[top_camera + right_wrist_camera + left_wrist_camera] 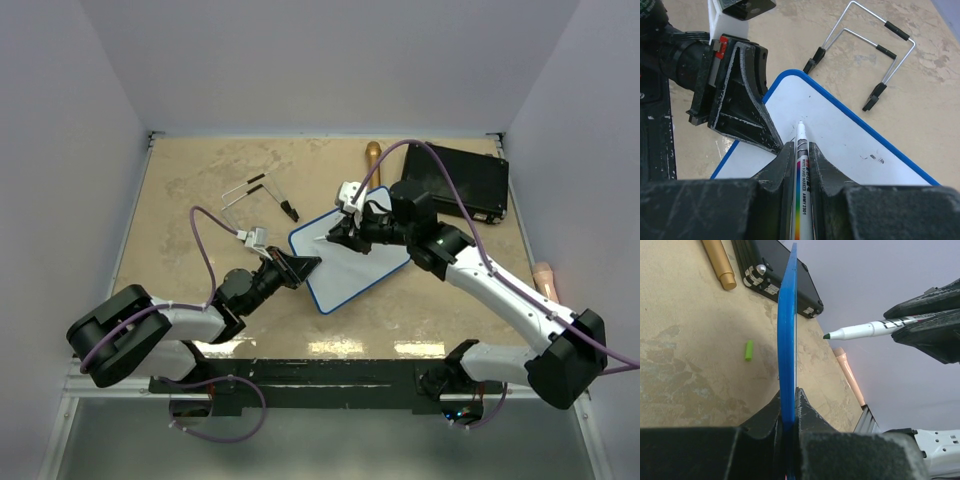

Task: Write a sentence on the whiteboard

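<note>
Gripper, left [306, 266]: clamped tight on the near-left rim of the whiteboard [358, 262], which is held up above the table. Gripper, right [338, 234]: clenched around a white marker [802, 165], its uncapped tip poised over the board's left end, just short of the surface.

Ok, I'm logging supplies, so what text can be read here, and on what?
"AWMY 2301": on the marker barrel, in the right gripper.
"WHITE BOARD MARKER": same barrel, small, less certain.
Marks on the whiteboard: too small to read.
Labels on the black case: blurred.
</note>
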Controlling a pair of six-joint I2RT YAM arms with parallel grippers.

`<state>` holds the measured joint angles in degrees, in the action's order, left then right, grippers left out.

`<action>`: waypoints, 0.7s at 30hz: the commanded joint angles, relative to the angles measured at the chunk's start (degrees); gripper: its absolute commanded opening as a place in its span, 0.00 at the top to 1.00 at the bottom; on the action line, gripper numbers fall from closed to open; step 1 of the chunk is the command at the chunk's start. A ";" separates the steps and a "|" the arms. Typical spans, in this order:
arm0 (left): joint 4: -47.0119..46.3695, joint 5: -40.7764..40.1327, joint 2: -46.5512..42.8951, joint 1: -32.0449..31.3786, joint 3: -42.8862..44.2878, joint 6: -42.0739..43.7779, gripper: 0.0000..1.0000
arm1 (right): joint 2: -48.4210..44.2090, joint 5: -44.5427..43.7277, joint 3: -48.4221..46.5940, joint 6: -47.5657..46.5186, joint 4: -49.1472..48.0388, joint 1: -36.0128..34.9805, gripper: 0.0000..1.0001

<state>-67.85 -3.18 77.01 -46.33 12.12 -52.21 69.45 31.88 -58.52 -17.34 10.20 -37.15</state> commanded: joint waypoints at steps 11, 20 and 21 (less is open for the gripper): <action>-29.18 -1.30 -0.99 -1.05 3.09 -1.50 1.00 | 1.92 -3.58 0.16 1.79 -4.04 -1.00 1.00; -29.53 -1.30 -1.34 -1.05 2.82 -1.41 1.00 | 3.06 -4.19 0.25 1.79 -3.69 -1.35 1.00; -29.61 -1.39 -1.34 -1.05 2.73 -1.32 1.00 | 3.23 -4.37 0.25 1.87 -3.69 -1.26 1.00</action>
<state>-67.85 -3.42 77.01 -46.98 12.12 -52.93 72.12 29.21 -58.37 -16.14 8.54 -38.15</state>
